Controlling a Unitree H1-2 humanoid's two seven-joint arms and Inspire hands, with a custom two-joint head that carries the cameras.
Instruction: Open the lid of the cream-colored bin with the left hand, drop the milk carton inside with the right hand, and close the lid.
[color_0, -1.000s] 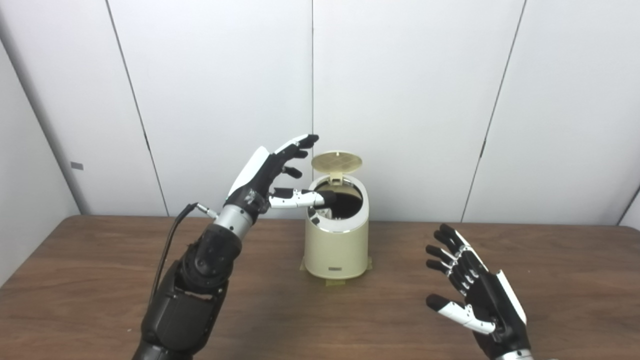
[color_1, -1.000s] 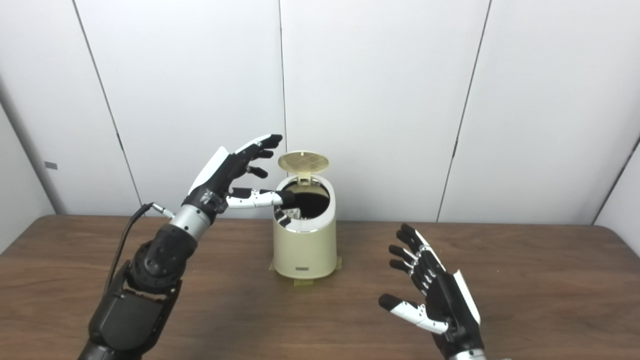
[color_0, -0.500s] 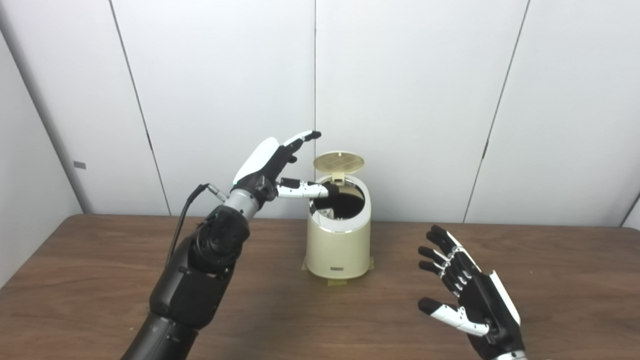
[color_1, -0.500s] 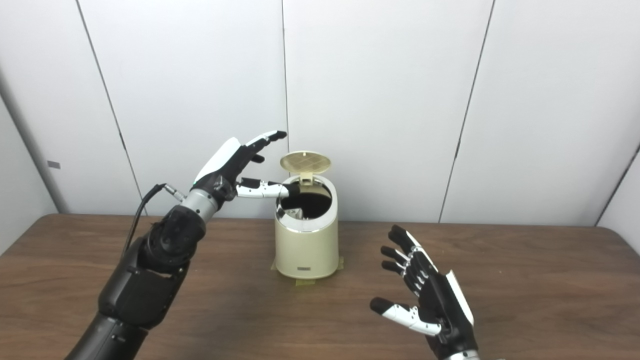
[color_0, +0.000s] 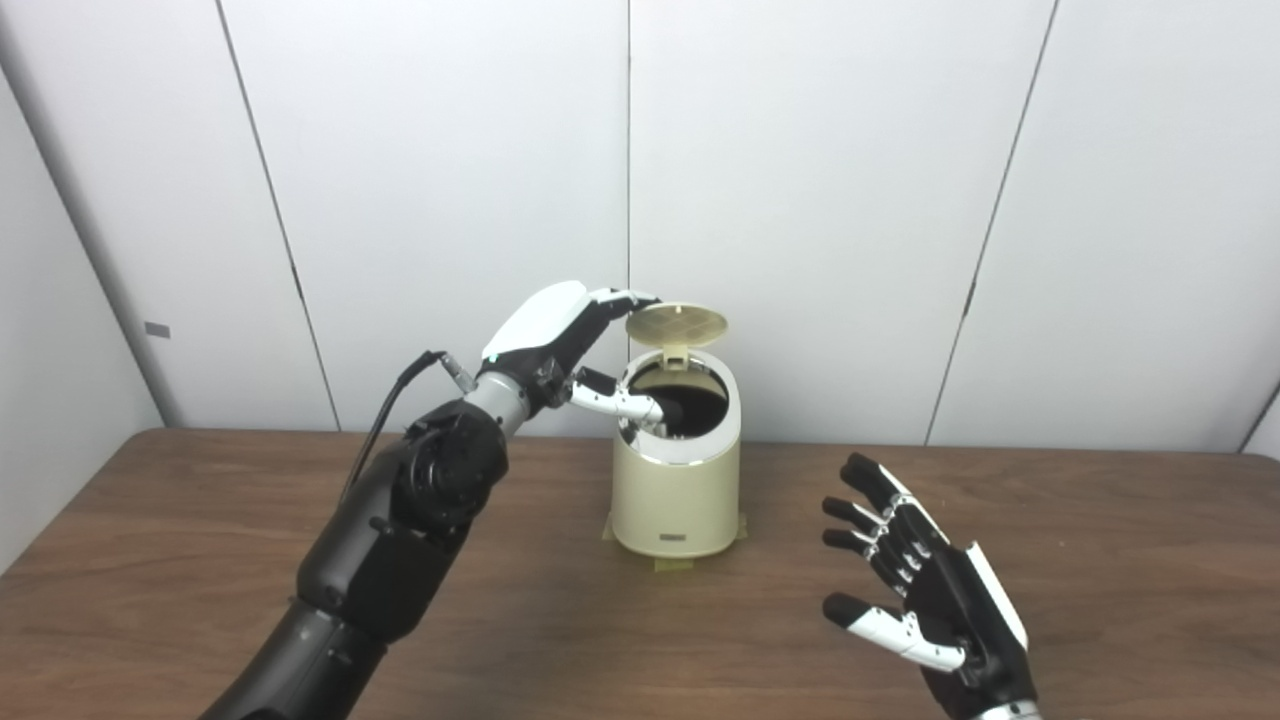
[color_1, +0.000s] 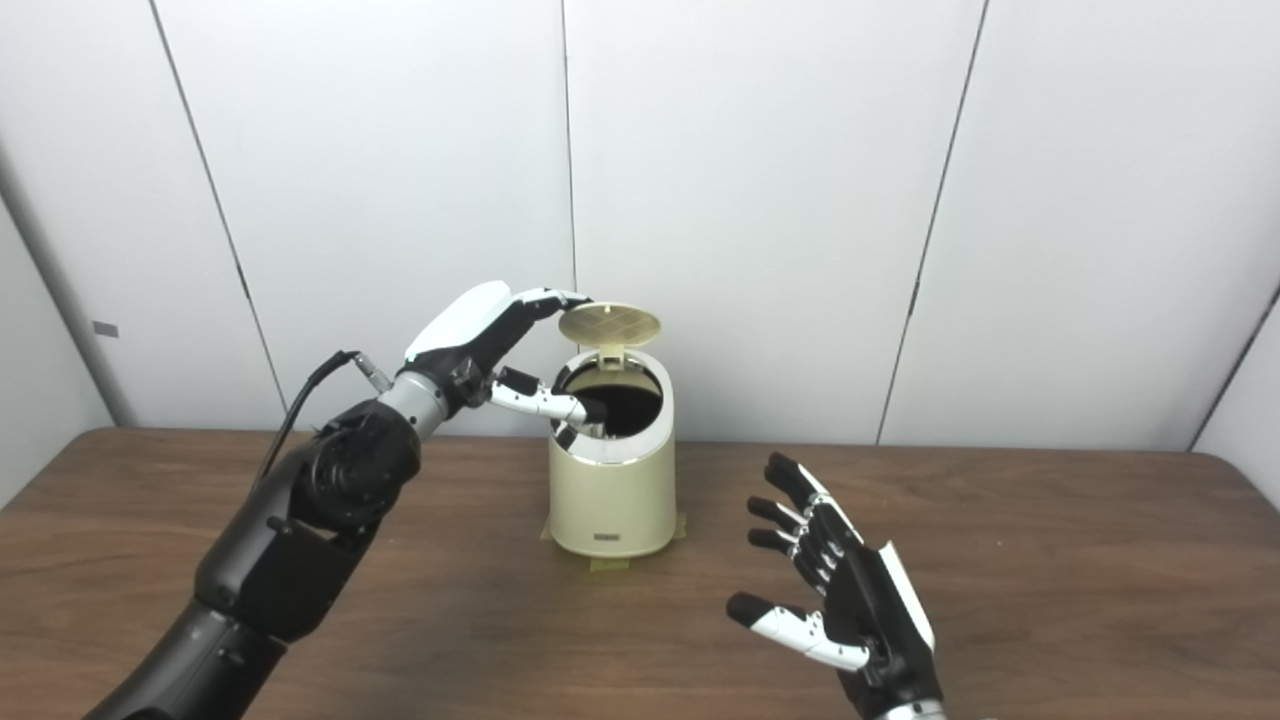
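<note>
The cream-colored bin (color_0: 675, 500) stands at the middle of the table with its round lid (color_0: 677, 322) tipped up at the back, and the dark opening shows. My left hand (color_0: 560, 335) is open at the bin's upper left. Its fingertips (color_0: 640, 298) reach the lid's left edge and its thumb points at the rim. My right hand (color_0: 925, 590) hovers open and holding nothing at the front right, fingers spread. A bit of the milk carton shows inside the bin, by my left thumb tip.
The brown wooden table (color_0: 150, 560) runs the full width, backed by white wall panels. Tape tabs (color_0: 672, 565) stick out under the bin's base. A black cable (color_0: 385, 420) loops off my left wrist.
My left hand has moved right and tipped forward, bringing its fingertips from above and left of the lid down to the lid's edge. My right hand has drifted slightly left. The lid stays up.
</note>
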